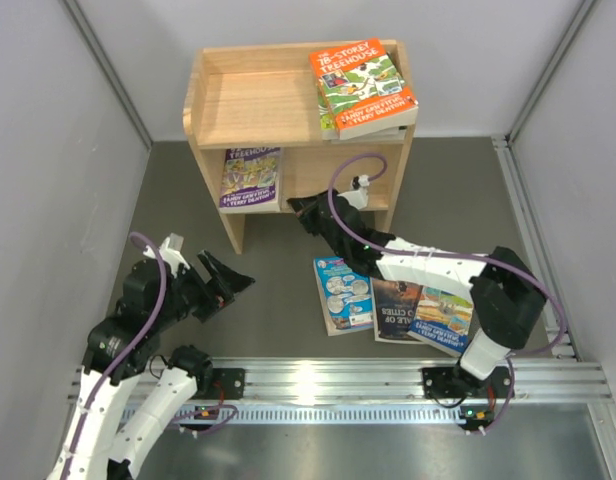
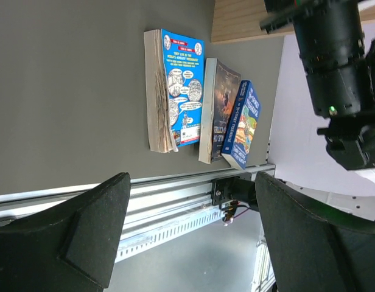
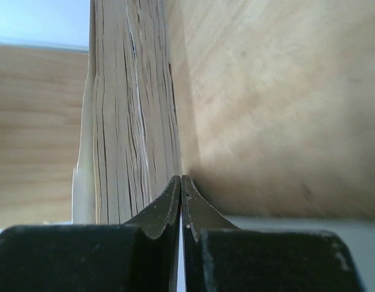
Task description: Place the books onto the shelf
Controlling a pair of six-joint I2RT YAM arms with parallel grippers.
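Partway there, I'd say. A stack of books (image 1: 363, 85) lies on top of the shelf (image 1: 238, 100) at its right end, and a purple book (image 1: 250, 178) lies in the lower tier. Three are left on the table (image 1: 268, 320) — a blue book (image 1: 343, 292), a dark book (image 1: 396, 308) and a third book (image 1: 443, 318). The right gripper (image 1: 300, 208), pinched closed on nothing, pokes into the lower tier beside a book's pages. The left gripper (image 1: 226, 278) hangs spread wide and empty.
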